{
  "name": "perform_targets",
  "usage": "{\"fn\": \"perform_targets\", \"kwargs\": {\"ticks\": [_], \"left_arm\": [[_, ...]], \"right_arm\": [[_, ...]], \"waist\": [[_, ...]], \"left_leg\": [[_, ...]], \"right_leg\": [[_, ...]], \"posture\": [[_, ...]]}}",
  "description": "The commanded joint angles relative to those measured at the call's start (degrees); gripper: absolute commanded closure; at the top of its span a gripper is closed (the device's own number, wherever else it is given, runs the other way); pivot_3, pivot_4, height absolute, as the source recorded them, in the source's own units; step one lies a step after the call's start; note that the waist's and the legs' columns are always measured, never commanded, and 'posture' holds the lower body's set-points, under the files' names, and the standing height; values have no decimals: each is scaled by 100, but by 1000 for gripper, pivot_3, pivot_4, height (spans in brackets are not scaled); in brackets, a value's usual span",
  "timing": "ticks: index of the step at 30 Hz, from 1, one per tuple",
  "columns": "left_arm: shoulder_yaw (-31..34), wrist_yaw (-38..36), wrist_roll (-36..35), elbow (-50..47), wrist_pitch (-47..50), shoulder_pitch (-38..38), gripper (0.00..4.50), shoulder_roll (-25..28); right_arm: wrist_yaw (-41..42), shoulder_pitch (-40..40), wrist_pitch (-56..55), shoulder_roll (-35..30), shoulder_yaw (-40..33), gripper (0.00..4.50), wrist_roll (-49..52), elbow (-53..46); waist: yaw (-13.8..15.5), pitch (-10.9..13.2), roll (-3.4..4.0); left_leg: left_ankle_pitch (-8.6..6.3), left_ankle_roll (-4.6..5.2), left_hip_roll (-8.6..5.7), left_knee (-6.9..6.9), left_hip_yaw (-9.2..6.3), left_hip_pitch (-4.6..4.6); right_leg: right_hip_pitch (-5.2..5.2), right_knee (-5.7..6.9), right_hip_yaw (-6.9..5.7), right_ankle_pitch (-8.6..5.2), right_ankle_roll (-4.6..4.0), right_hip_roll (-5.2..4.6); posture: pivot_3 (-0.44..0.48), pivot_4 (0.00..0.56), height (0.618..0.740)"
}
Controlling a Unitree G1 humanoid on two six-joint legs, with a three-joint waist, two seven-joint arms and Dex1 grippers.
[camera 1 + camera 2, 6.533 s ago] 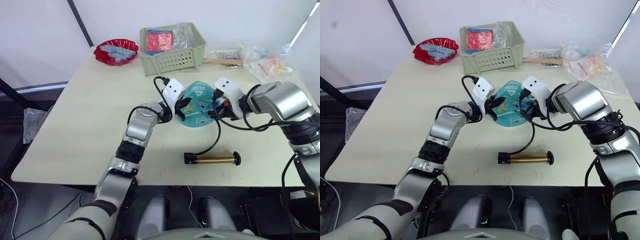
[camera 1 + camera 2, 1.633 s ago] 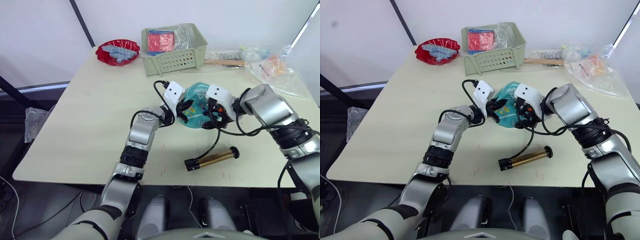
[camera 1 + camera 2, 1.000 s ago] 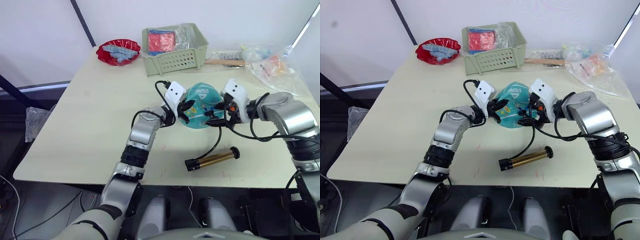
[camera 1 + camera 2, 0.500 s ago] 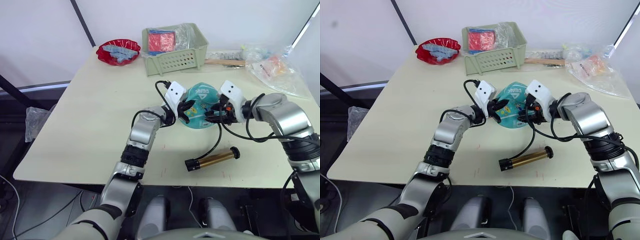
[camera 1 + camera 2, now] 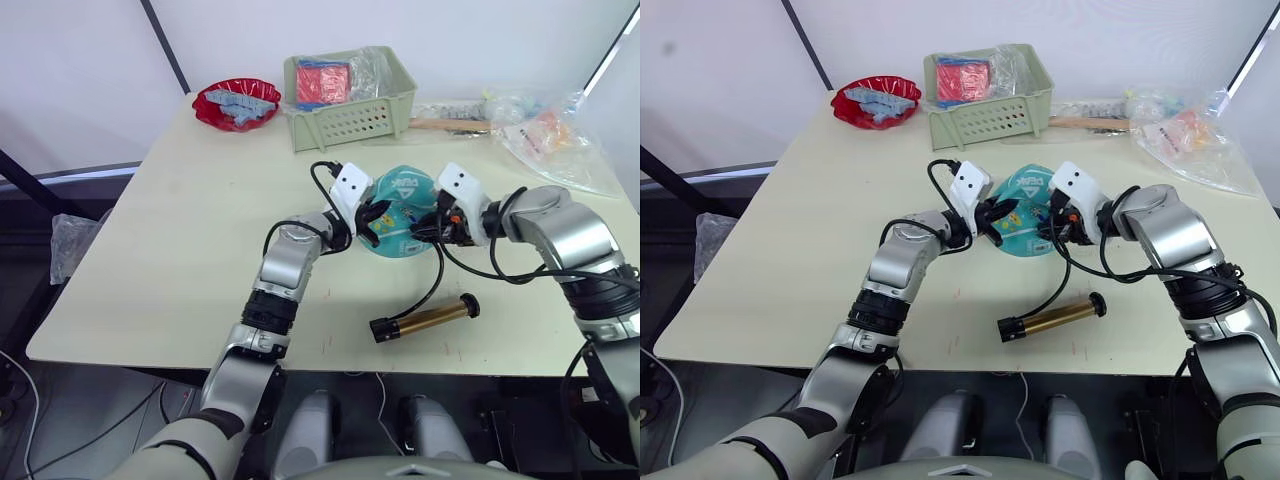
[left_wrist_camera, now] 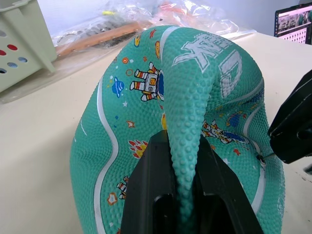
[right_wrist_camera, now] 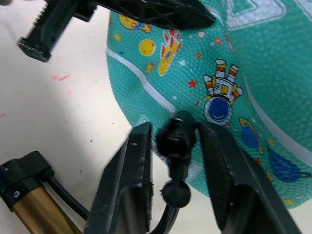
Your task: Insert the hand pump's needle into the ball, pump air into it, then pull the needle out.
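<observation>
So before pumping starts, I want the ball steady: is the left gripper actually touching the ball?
Touching. In the left wrist view the left gripper pinches a raised fold of the ball between its fingers.

A lab-like test room: a plain beige worktop (image 5: 180,230) against bare white walls, with a green basket (image 5: 350,110), red dish (image 5: 235,103) and plastic bags (image 5: 545,135).

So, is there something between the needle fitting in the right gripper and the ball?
Nothing visible stands between them. The right gripper holds the needle fitting right at the surface of the ball. The left gripper pinches a fold of the ball on its other side, away from the needle.
</observation>
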Motion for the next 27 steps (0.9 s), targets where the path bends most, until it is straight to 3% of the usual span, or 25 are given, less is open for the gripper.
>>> {"fn": "perform_targets", "kwargs": {"ticks": [1,7,11,12,20,27], "left_arm": [[-254,-118,-94,144,72,97,4500,-123],[-259,-119,-93,156,60,109,4500,-122],[-263,-118,-100,115,84,135,4500,-116],[-267,-119,-101,105,88,141,4500,-114],[-264,-117,-94,130,85,126,4500,-105],[-259,-129,-101,135,91,121,4500,-86]], "right_arm": [[-22,-158,21,-3,-104,2819,34,-113],[-31,-138,11,-15,-96,2819,29,-143],[-85,-149,-13,21,-133,4013,26,-115],[-87,-148,-18,21,-132,4110,26,-118],[-37,-204,-71,-6,17,4110,-64,-71],[219,-482,-203,-78,585,4110,-432,75]], "waist": [[1,0,0],[0,0,0],[-3,0,0],[-3,0,0],[-4,0,0],[-18,0,0]], "left_leg": [[0,0,0,0,0,0],[0,0,0,0,0,0],[0,0,0,0,1,1],[0,0,0,0,1,1],[0,0,0,0,2,2],[0,0,0,1,2,4]], "right_leg": [[0,0,0,0,0,0],[0,0,0,0,0,0],[1,0,0,0,0,0],[0,0,1,0,0,0],[1,1,0,0,0,0],[1,3,1,0,0,1]], "posture": [[0,150,740],[0,150,740],[0,150,740],[0,150,740],[0,150,740],[0,150,740]]}}
